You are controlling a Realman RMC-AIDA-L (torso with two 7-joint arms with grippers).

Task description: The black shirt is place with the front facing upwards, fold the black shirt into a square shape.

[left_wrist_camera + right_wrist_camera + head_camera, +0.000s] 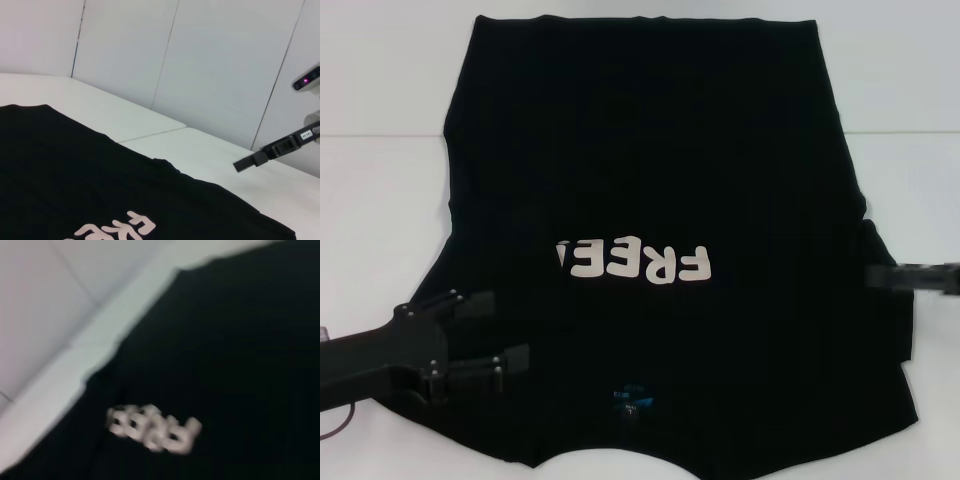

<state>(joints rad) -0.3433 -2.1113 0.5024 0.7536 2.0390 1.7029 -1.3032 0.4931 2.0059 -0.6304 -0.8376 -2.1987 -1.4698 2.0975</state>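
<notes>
Left gripper (505, 330), fingers apart over the black shirt (660, 180) left edge, collar nearest, long axis running away; right gripper (880, 277), fingers apart, at opposite edge.

The shirt (660, 180) covers most of the table (380, 200), lying flat, so nothing tall rises from it. Bare table runs down both sides and along the far edge, with open strips wide on the left and narrower on the right. The left gripper (492, 335) sits over the shirt's near left edge, jaws apart. The right gripper (880, 276) reaches in at the right edge, partly blocking that strip.
</notes>
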